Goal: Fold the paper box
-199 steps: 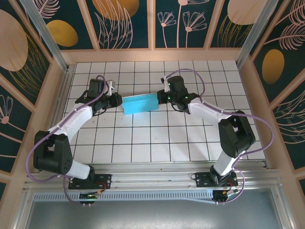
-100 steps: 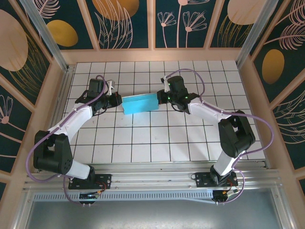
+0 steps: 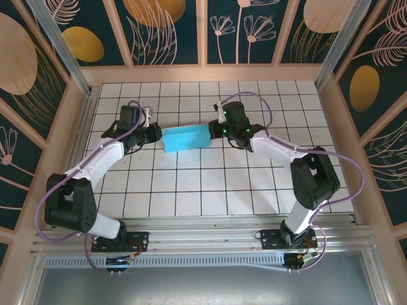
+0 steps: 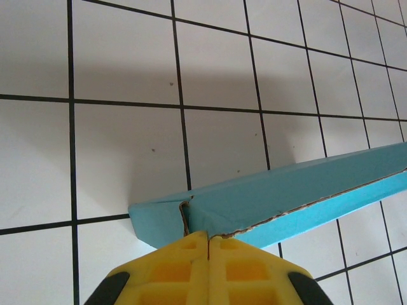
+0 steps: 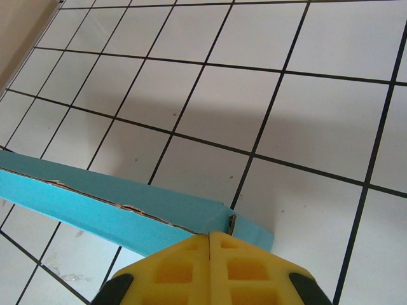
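As both arms reach in from the near edge, the left gripper (image 3: 157, 134) pinches the paper box (image 3: 186, 137) at its 9 o'clock end, the right gripper (image 3: 215, 131) its 3 o'clock end; long axis spans between them, mid-table.

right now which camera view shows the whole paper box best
Top external: the whole paper box shows, light blue, end to end. Left wrist shows one end pinched in the left gripper; right wrist, the opposite end in the right gripper.
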